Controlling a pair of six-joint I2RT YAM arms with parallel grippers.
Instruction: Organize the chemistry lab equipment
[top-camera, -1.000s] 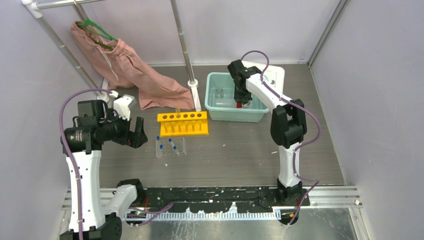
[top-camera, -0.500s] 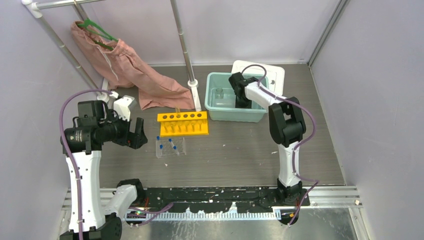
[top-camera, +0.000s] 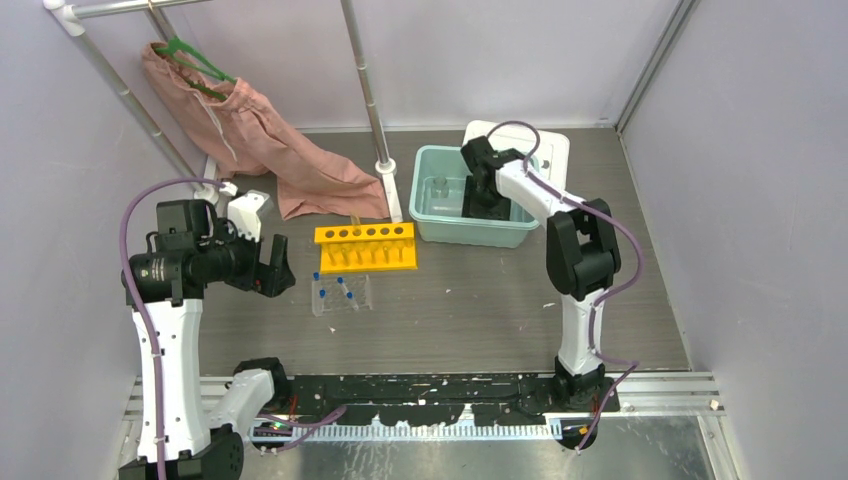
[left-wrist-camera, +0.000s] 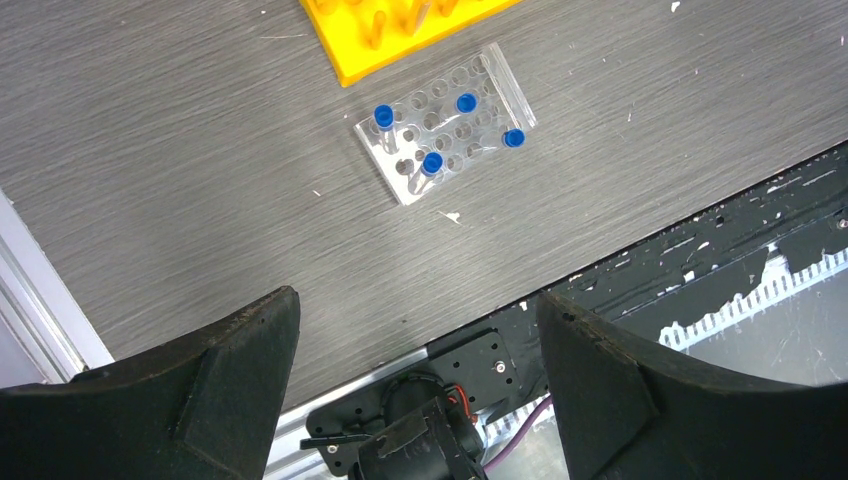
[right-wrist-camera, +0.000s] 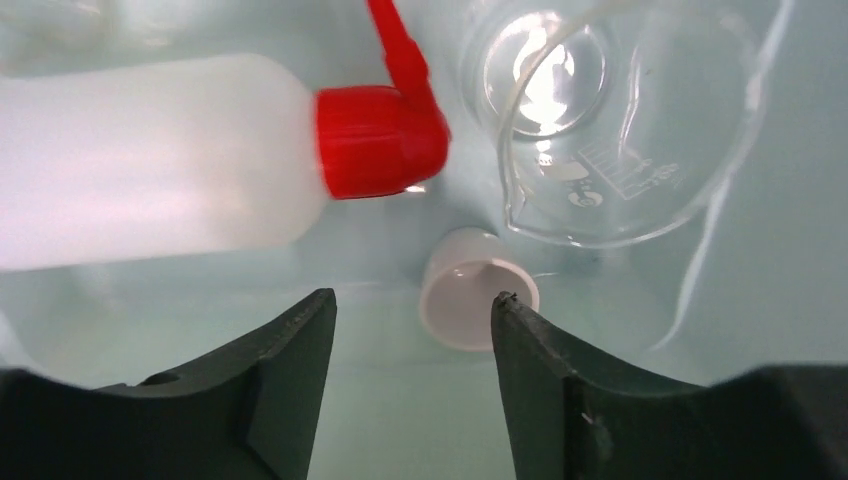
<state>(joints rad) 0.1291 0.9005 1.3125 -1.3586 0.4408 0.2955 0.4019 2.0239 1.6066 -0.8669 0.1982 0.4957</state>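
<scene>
The white squeeze bottle (right-wrist-camera: 150, 160) lies on its side on the floor of the teal bin (top-camera: 430, 215), its red nozzle (right-wrist-camera: 385, 125) pointing toward 12 o'clock in the right wrist view. The tiny white cup (right-wrist-camera: 478, 300) sits at 5 o'clock from the nozzle, open mouth toward the camera. A clear glass beaker (right-wrist-camera: 620, 120) sits at 1 o'clock from the cup. The beaker carries printed graduation marks, too blurred to read.

The right gripper (right-wrist-camera: 412, 350) is down inside the bin with its jaws parted and nothing between them. The cup's rim sits just beside the right fingertip.

Outside the bin, the yellow tube rack (top-camera: 366, 247) lies at 8 o'clock from it, and the clear well tray (left-wrist-camera: 445, 125) at 7 o'clock from the rack.

The left wrist view shows the tray's contents: four blue-capped tubes (left-wrist-camera: 432, 161), one at the tray's edge. The left gripper (left-wrist-camera: 415, 370) hangs above the table with jaws wide apart and empty.

Only the top view shows the pink garment (top-camera: 270, 150) at 10 o'clock from the rack.
</scene>
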